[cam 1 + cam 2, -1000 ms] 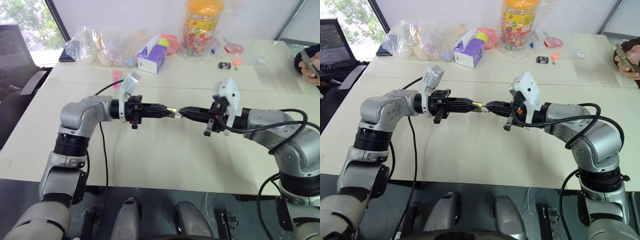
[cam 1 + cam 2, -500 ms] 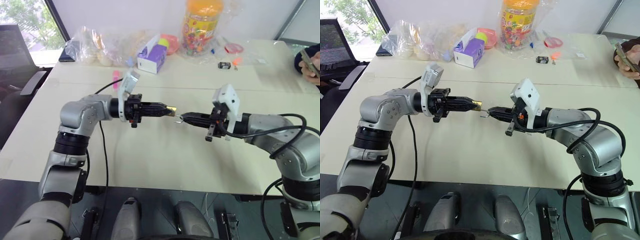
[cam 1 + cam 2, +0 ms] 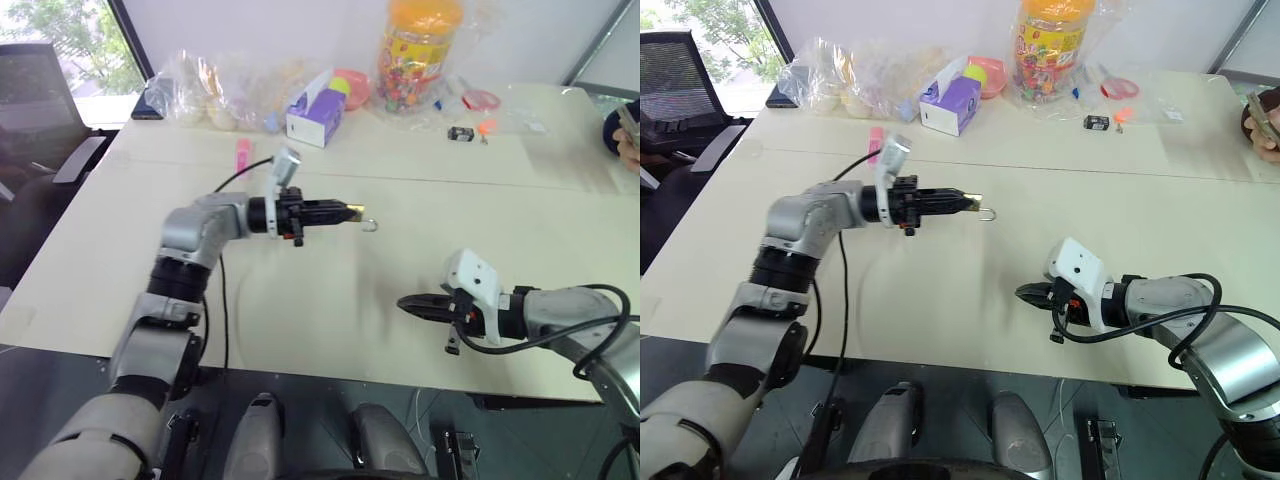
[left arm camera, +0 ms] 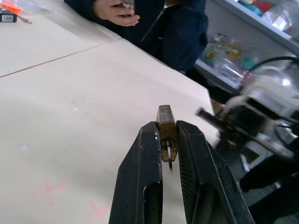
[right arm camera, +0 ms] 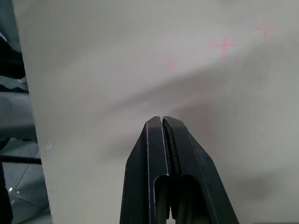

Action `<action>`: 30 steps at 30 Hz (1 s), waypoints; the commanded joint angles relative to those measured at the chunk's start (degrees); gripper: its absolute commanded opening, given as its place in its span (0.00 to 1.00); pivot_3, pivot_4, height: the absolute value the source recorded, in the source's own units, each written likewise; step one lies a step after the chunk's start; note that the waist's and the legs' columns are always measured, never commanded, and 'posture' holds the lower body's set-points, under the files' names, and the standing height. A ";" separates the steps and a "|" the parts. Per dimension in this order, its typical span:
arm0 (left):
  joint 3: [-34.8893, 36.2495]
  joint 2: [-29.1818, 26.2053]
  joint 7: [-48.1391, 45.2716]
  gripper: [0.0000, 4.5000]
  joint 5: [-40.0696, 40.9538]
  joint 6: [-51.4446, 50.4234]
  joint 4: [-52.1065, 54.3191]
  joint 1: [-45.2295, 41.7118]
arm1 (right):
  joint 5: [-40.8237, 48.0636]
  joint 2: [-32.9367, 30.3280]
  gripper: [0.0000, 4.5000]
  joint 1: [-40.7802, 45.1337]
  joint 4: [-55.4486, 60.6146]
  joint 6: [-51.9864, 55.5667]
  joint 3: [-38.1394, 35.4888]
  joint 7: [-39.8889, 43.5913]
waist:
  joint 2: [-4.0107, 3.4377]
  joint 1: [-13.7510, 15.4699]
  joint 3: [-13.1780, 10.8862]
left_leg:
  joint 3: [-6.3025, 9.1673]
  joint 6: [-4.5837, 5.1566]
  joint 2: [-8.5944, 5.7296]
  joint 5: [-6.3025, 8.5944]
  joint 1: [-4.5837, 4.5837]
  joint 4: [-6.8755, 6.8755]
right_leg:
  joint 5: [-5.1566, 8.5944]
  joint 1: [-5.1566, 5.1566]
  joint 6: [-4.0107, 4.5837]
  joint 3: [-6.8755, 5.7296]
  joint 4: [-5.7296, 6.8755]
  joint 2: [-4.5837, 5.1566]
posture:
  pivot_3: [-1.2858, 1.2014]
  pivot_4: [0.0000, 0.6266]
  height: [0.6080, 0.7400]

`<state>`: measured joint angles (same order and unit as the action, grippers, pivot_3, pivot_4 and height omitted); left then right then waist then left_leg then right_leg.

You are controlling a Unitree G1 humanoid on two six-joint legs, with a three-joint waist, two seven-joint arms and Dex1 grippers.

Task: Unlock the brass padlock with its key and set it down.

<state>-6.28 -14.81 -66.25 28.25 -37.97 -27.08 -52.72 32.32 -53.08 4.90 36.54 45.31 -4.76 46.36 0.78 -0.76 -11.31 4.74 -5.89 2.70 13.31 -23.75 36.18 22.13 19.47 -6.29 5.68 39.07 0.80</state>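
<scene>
The left gripper [image 3: 350, 212], held level above the pale cream counter [image 3: 330, 300], is clamped on the small yellow-gold brass padlock [image 4: 167, 128], whose thin silvery shackle [image 3: 370, 225] sticks out past the black fingertips as an open hook. The right gripper [image 3: 408, 303] is well apart from it, low over the near part of the counter with its two black fingers pressed fully together and nothing visible between them. The key cannot be made out.
</scene>
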 commanded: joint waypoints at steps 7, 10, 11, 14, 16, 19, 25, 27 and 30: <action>-1.88 11.40 7.10 0.00 -10.76 10.83 -26.24 -6.30 | 2.96 0.68 0.00 5.47 4.17 2.54 -5.58 -4.85 | 0.01 -0.34 -0.01 | 0.00 0.01 0.00 0.01 -0.07 -0.07 | 0.00 0.12 0.00 0.01 -0.01 -0.03 | 0.52 0.24 1.00; -1.76 12.53 7.52 0.00 -13.18 13.80 -30.25 -6.27 | 3.64 0.86 0.00 6.14 4.76 3.23 -5.80 -5.78 | 0.01 -0.25 0.00 | 0.01 0.01 0.01 0.01 -0.10 -0.12 | 0.00 0.20 0.00 0.01 0.02 -0.06 | 0.52 0.24 1.00; -1.64 12.68 7.48 0.00 -13.75 14.58 -31.16 -6.21 | 3.81 0.98 0.00 6.42 4.90 3.38 -5.80 -6.13 | 0.01 -0.10 0.00 | 0.01 0.01 0.02 0.00 -0.12 -0.11 | 0.00 0.19 0.00 0.01 0.02 -0.06 | 0.52 0.24 1.00; -0.68 12.50 8.09 0.22 -14.58 15.78 -33.04 -6.12 | 4.33 1.24 0.00 7.21 5.24 3.78 -5.67 -6.97 | 0.01 -0.03 0.00 | 0.01 0.01 0.00 0.00 -0.12 0.01 | 0.00 0.12 0.00 0.01 0.02 -0.02 | 0.52 0.24 1.00; 0.02 11.87 7.35 0.39 -14.64 15.47 -33.19 -6.08 | 4.49 1.23 0.00 7.45 5.28 3.91 -5.53 -7.23 | 0.02 -0.03 0.01 | 0.01 0.01 0.00 0.00 -0.10 0.01 | 0.00 0.10 -0.01 0.00 0.03 -0.02 | 0.52 0.24 1.00; 0.58 10.21 5.68 0.67 -14.82 14.98 -32.24 -5.59 | 4.49 0.86 0.00 7.53 5.07 3.79 -5.18 -7.13 | 0.02 -0.32 0.01 | 0.01 0.01 0.00 0.00 0.01 0.00 | 0.00 0.03 -0.01 0.00 0.04 -0.03 | 0.52 0.24 1.00; 1.13 4.89 0.71 0.87 -14.54 15.49 -23.94 -3.54 | 2.98 -1.37 0.00 6.21 4.05 2.69 -4.42 -4.72 | 0.01 -1.06 0.01 | 0.01 0.01 0.03 0.00 0.13 -0.08 | 0.00 -0.01 0.00 0.02 0.10 -0.07 | 0.52 0.24 1.00; 1.27 2.61 -1.20 0.87 -13.70 14.55 -19.44 -2.24 | 1.89 -2.40 0.00 5.48 3.55 1.76 -4.23 -3.69 | 0.01 -1.20 0.01 | 0.01 0.01 0.03 0.00 0.12 -0.11 | 0.00 0.00 0.00 0.02 0.08 -0.07 | 0.52 0.24 1.00; 0.98 -2.27 -4.09 0.87 -12.67 13.00 -10.02 1.03 | 0.87 -3.66 0.00 4.60 2.50 0.42 -4.62 -2.15 | 0.01 -1.17 0.01 | 0.01 0.00 0.03 0.00 0.07 -0.11 | 0.00 0.02 0.00 0.03 0.04 -0.05 | 0.52 0.24 1.00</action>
<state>-5.85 -15.75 -68.23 14.37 -24.23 -42.96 -51.87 33.80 -55.66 9.51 38.53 47.34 -8.06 43.30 0.79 -1.93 -11.30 4.75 -5.88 2.74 13.31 -23.70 36.09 22.14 19.49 -6.29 5.70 39.11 0.76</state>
